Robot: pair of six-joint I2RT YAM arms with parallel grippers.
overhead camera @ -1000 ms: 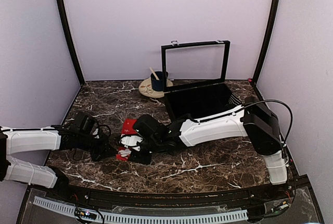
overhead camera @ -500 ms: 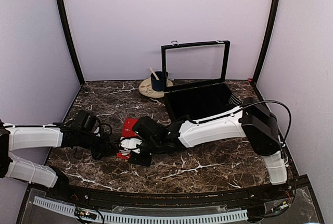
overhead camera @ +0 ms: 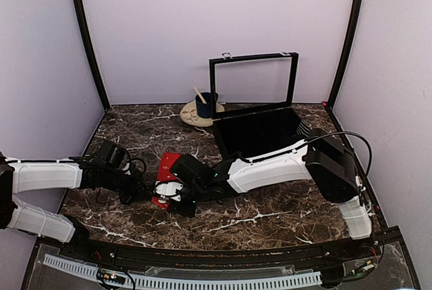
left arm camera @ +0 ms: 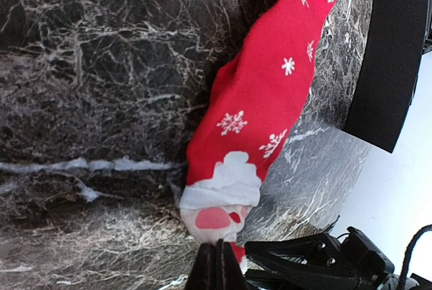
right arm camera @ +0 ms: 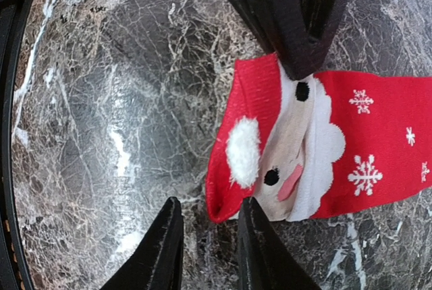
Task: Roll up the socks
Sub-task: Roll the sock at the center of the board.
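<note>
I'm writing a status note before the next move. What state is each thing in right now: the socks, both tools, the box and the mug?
socks: lying flat on the table, not rolled
left tool: shut, tip on the socks' Santa end
right tool: open, the socks' corner in the gap
black box: open, lid standing upright
mug: upright on a plate, stick in it

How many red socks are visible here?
1: a red fabric sock with white snowflakes lies on the left half of the dark marble table; a second could be hidden beneath it.
</note>
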